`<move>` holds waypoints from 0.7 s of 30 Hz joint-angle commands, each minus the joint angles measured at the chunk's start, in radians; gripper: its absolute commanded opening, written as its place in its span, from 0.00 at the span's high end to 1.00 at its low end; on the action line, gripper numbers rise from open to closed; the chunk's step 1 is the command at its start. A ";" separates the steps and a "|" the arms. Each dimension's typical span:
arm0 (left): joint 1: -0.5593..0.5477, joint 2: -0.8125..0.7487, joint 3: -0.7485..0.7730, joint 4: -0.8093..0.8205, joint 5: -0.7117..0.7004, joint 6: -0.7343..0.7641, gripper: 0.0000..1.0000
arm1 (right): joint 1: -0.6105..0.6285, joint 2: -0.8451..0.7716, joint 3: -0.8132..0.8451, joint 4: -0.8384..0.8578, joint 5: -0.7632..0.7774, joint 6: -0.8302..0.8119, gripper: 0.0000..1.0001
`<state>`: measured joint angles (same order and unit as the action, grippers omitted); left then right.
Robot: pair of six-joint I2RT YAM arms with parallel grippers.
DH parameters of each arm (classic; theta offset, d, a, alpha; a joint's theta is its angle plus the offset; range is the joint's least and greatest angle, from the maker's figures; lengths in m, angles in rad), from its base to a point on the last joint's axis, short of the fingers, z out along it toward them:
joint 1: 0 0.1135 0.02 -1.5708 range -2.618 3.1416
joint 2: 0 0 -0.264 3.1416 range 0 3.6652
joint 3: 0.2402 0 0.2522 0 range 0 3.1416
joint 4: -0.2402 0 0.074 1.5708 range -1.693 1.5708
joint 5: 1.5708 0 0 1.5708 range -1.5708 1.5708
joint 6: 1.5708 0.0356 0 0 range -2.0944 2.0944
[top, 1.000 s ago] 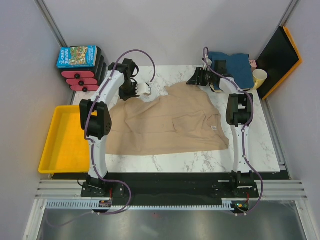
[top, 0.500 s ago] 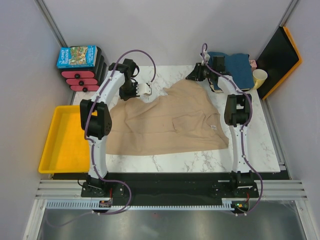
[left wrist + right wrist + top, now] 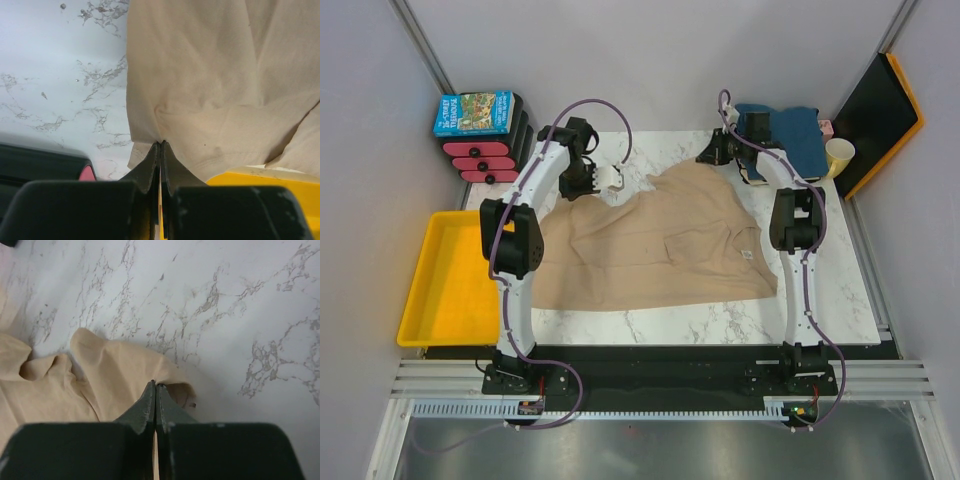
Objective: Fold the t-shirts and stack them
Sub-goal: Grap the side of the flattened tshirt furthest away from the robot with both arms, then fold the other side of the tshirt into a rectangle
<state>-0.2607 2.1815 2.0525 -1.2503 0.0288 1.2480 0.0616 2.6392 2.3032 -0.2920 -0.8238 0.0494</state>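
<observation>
The left end effector (image 3: 160, 144) and the right end effector (image 3: 155, 385) each pinched the far edge of the tan t-shirt (image 3: 650, 240), which lay spread over the tabletop (image 3: 720, 320).

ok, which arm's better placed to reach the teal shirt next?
Right, probably. The right gripper sits just beside the teal shirt at the far right; the left gripper is at the far left. Both are shut on the tan shirt, though.
</observation>
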 commanded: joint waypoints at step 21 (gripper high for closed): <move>0.116 -0.206 -0.238 0.235 -0.007 -0.042 0.98 | -0.028 -0.505 -0.229 -0.553 0.253 -0.838 1.00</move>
<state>-0.1612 2.0499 1.8549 -1.0698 0.0090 1.2133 0.0406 2.2032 2.1025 -0.7223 -0.5999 -0.6342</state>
